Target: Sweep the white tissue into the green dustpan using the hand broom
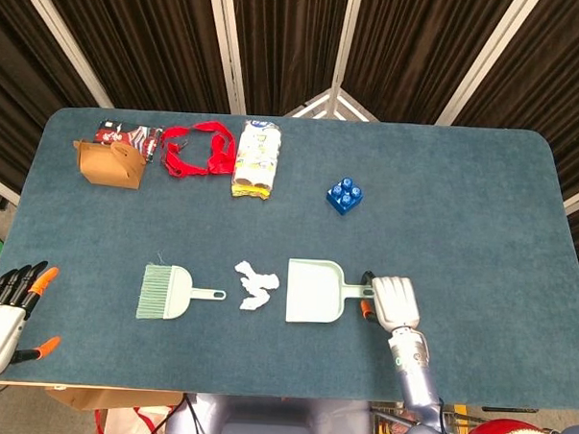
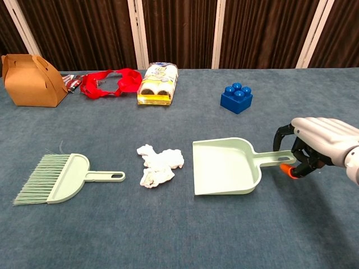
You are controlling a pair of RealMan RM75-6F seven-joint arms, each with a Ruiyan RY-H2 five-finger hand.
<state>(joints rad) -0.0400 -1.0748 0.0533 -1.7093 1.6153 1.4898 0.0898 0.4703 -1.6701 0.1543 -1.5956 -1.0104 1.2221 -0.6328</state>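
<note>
Head view: green dustpan [image 1: 314, 291] at centre of the blue bench [image 1: 463, 205], white tissue [image 1: 256, 286] just beside its open mouth, hand broom [image 1: 171, 292] beyond the tissue; left hand [image 1: 5, 315] at the bench edge, fingers apart, holding nothing. Chest view: right hand [image 2: 314, 145] curled around the end of the dustpan handle, firm grip not confirmable.
</note>
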